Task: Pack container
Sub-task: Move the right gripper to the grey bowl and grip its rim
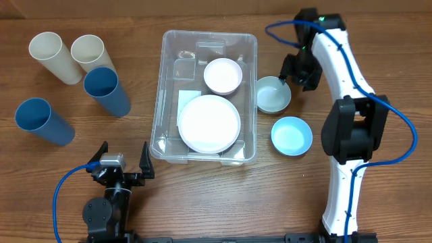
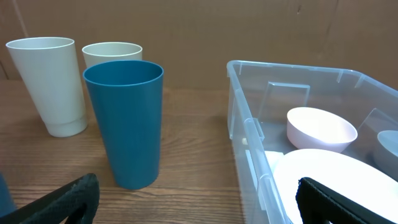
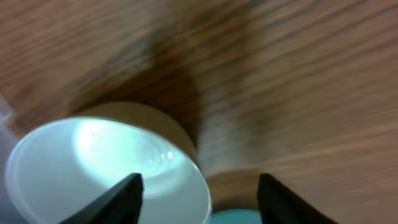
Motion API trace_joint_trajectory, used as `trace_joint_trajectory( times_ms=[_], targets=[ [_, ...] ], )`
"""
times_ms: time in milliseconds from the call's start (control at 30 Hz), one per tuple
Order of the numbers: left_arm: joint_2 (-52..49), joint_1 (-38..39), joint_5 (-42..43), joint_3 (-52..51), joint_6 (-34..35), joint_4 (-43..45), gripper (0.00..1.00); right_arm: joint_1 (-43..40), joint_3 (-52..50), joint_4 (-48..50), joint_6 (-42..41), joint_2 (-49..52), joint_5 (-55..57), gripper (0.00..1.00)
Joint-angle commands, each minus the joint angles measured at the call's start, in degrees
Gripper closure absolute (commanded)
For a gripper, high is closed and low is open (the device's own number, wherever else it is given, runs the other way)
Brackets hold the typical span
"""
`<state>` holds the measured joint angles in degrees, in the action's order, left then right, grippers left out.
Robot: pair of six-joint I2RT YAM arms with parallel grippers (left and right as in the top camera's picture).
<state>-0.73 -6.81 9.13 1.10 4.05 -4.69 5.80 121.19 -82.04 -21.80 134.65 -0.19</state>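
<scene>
The container (image 1: 166, 81) sits in the middle of the table (image 1: 202, 199), its long sides running away from the robot. A white plate (image 1: 208, 123) lies flat in its near half, and a small white bowl (image 1: 223, 75) stands upright farther back, toward the right wall.

Just outside that wall stands a pale green bowl (image 1: 273, 94), with a light blue bowl (image 1: 291, 135) near it on the robot's side. The right gripper (image 3: 199, 180) is at the pale green bowl's far right edge, jaws apart. One finger is over the inside and the other is outside the rim, and neither is pressed against it.

The left gripper (image 1: 123, 156) is raised at the near left of the table, jaws spread wide and holding nothing. Well to the left of the container stand four cups: two cream cups (image 1: 55, 57) at the back and two blue cups (image 1: 106, 90) nearer.
</scene>
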Motion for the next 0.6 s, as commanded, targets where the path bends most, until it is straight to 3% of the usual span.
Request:
trace_joint_trajectory(
  times_ms=[0, 67, 100, 200, 367, 567],
  targets=[
    [0.5, -0.3, -0.3, -0.3, -0.7, 0.1, 0.0, -0.1, -7.5, 4.1, 0.3, -0.4, -0.9, 0.45],
    [0.5, -0.3, -0.3, -0.3, -0.7, 0.1, 0.0, -0.1, -10.9, 6.8, 0.1, -0.4, -1.1, 0.57],
    [0.5, -0.3, -0.3, -0.3, -0.7, 0.1, 0.0, -0.1, -11.9, 7.7, -0.6, -0.4, -1.0, 0.78],
    [0.5, -0.3, -0.3, -0.3, -0.7, 0.1, 0.0, -0.1, -12.1, 8.7, -0.8, -0.4, -1.0, 0.96],
    [0.5, -0.3, -0.3, -0.3, -0.7, 0.1, 0.0, -2.3, -9.0, 7.8, -0.9, -0.4, -0.6, 0.96],
    [0.5, -0.3, -0.3, -0.3, -0.7, 0.1, 0.0, -7.4, 10.0, -4.2, -0.5, -0.4, 2.0, 0.96]
  ],
)
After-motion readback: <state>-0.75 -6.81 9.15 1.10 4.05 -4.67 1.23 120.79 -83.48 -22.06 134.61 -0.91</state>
